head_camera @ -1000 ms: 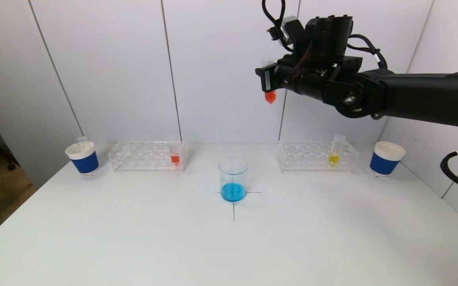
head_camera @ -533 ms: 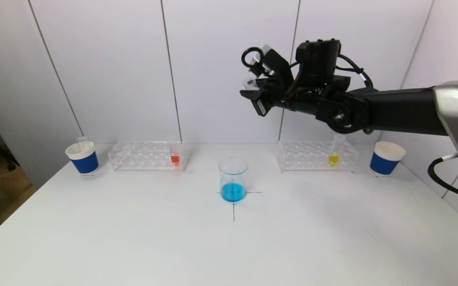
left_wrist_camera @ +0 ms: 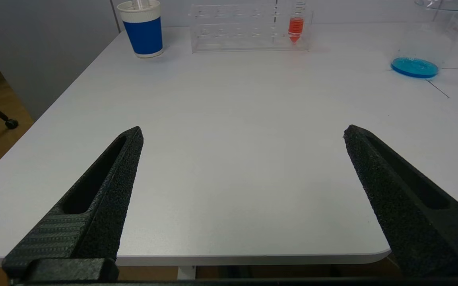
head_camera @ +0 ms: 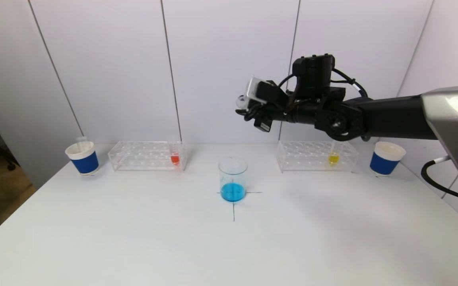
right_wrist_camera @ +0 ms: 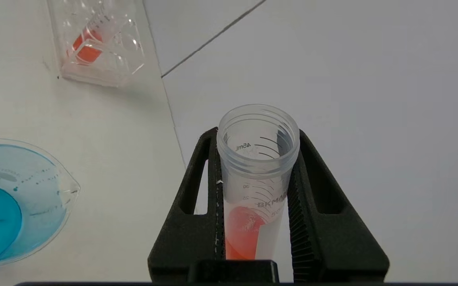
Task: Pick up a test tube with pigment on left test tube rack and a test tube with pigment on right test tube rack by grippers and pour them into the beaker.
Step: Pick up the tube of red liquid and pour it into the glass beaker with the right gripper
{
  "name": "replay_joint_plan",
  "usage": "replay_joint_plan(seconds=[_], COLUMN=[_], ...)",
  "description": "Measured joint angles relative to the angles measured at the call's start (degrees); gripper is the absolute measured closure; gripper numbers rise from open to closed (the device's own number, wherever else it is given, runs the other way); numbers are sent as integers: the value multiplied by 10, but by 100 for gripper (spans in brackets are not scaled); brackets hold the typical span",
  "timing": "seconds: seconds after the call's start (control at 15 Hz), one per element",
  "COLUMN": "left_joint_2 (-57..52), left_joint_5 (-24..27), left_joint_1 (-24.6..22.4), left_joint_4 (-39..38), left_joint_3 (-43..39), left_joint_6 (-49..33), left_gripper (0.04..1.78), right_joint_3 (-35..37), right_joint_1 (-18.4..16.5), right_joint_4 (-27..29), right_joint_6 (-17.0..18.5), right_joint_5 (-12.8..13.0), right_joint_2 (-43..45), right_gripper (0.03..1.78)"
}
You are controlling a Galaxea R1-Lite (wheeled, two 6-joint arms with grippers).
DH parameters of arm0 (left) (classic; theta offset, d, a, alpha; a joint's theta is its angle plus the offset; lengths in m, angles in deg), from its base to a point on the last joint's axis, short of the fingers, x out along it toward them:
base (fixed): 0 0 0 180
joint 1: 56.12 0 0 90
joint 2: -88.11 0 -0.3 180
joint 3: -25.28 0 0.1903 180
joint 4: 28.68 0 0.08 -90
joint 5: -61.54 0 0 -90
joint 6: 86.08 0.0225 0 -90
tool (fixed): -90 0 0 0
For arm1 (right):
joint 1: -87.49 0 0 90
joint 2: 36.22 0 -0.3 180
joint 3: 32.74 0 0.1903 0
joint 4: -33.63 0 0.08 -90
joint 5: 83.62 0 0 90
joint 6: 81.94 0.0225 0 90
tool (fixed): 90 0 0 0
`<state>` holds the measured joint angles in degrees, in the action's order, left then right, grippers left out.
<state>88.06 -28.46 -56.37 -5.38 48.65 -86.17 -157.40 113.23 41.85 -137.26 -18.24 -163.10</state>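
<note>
While the left end effector [left_wrist_camera: 243, 198] hangs wide open over the counter [head_camera: 133, 238], the right end effector [right_wrist_camera: 255, 198] grips an orange-pigment test tube [right_wrist_camera: 257, 174]. It is held tilted, high above the beaker [head_camera: 233, 179] of blue liquid.

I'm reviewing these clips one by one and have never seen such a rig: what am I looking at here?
A two-armed robot at a white table. One picture comes from its head, the other two from cameras on its wrists. The right gripper, raised above the table, clamps a clear plastic test tube with orange liquid. The left gripper is open and empty near the table's edge. On the table: a glass beaker holding blue liquid, two clear racks, and two blue-and-white paper cups.
</note>
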Motion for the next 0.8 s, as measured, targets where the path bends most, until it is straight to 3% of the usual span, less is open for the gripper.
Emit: replay_joint_plan(seconds=[0.53, 0.8], left_joint_2=[0, 0], left_joint_5=[0, 0], left_joint_1=[0, 0], left_joint_4=[0, 0], left_joint_3=[0, 0], left_joint_6=[0, 0], left_gripper=[6, 6], right_joint_3=[7, 26], right_joint_1=[-4, -5], right_joint_4=[-8, -11], right_joint_6=[-157, -208], right_joint_5=[-73, -102], right_joint_2=[-32, -38], right_gripper=[130, 130])
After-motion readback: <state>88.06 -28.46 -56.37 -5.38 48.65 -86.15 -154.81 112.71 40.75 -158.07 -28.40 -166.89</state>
